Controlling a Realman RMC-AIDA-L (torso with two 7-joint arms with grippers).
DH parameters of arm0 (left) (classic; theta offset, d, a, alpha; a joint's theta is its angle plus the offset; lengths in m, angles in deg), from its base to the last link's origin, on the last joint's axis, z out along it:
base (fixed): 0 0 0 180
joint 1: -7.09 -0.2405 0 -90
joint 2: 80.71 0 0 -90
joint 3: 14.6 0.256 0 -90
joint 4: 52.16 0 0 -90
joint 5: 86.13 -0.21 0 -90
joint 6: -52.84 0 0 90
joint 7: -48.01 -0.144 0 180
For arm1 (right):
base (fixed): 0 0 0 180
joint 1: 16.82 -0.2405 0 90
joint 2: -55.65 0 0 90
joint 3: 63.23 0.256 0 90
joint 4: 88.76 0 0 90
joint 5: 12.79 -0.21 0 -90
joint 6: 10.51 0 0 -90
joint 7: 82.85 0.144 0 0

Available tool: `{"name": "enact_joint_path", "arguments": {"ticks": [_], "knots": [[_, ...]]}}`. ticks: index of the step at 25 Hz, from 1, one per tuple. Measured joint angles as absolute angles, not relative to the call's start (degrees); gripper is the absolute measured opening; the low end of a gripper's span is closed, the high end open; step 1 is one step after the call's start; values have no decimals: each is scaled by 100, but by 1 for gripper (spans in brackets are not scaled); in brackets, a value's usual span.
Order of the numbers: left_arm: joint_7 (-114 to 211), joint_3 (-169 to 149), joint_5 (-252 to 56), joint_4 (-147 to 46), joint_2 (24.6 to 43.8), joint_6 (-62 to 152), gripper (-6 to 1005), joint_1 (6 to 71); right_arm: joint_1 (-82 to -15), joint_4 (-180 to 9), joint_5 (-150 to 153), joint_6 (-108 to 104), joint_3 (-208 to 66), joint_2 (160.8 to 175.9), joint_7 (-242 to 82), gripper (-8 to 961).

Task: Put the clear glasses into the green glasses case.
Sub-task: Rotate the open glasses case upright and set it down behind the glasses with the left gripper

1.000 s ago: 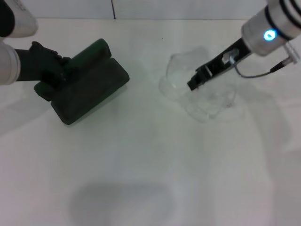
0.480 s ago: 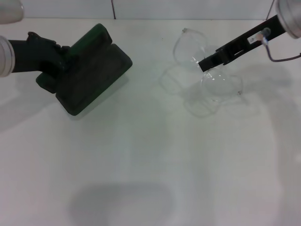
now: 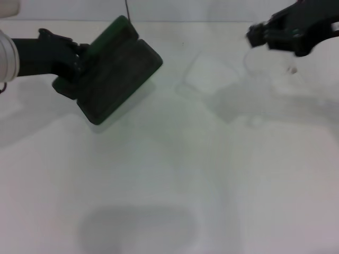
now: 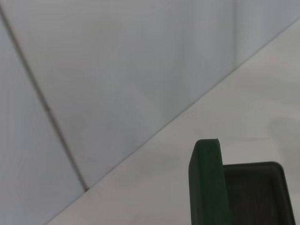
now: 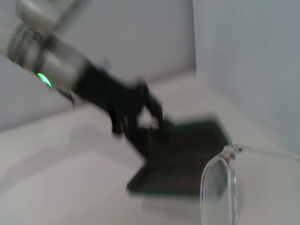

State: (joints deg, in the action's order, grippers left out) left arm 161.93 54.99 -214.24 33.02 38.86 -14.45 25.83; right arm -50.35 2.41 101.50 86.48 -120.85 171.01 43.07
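The clear glasses (image 3: 212, 74) show in the head view only as a faint transparent shape at about one o'clock from the middle of the white table (image 3: 169, 174), above its surface, with a soft shadow beneath and toward four o'clock of them. In the right wrist view the clear glasses (image 5: 225, 187) are plainer: one colourless lens rim and a thin clear arm running off from its hinge, held up close to the camera. The right gripper (image 3: 259, 36) sits at about two o'clock in the head view, a dark blurred form just above the glasses. The glasses appear to hang from it, but whether its fingers are closed on the frame I cannot tell.

The green glasses case (image 3: 119, 71) lies open at about eleven o'clock in the head view, well apart from the glasses, set at a slant, its brighter green lid raised along the far left side and the dark tray facing up. The left gripper (image 3: 71, 63) is clamped on the case's left end, at nine o'clock of it. The left wrist view shows only one corner of the green glasses case (image 4: 220, 187), the lid edge standing upright beside the dark hollow, with the pale wall (image 4: 117, 70) behind. The right wrist view shows the green glasses case (image 5: 187, 159) and the left gripper (image 5: 140, 115) beyond the lens.
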Motion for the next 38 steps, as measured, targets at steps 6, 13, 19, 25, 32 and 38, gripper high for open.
{"name": "enact_joint_path", "arguments": {"ticks": [6,13,19,25,32,38], "knots": [[15938,5524,-21184,3295,3889,-1971,219,2582,-4150,1020,8642,8800,-11581,17138,3269,71],[15252,6261,-20885,3302,3892,-2337,220,2602,-3347,1033,7449,8923,-11174,17139,2404,71],[15028,7024,-21112,3291,3898,-1815,220,2963,-3046,476,6908,9362,-10801,17142,1876,72],[14957,7538,-21653,3187,3900,-1490,220,3462,-3069,-507,6535,9791,-10101,17122,1513,72],[14939,8238,-21788,2828,3905,-1388,221,3824,-3104,-1239,6354,10422,-9217,17105,1428,72],[14851,8689,-21817,2787,3908,-898,221,3839,-3091,-1549,6347,10701,-8875,17096,1417,72]]}}
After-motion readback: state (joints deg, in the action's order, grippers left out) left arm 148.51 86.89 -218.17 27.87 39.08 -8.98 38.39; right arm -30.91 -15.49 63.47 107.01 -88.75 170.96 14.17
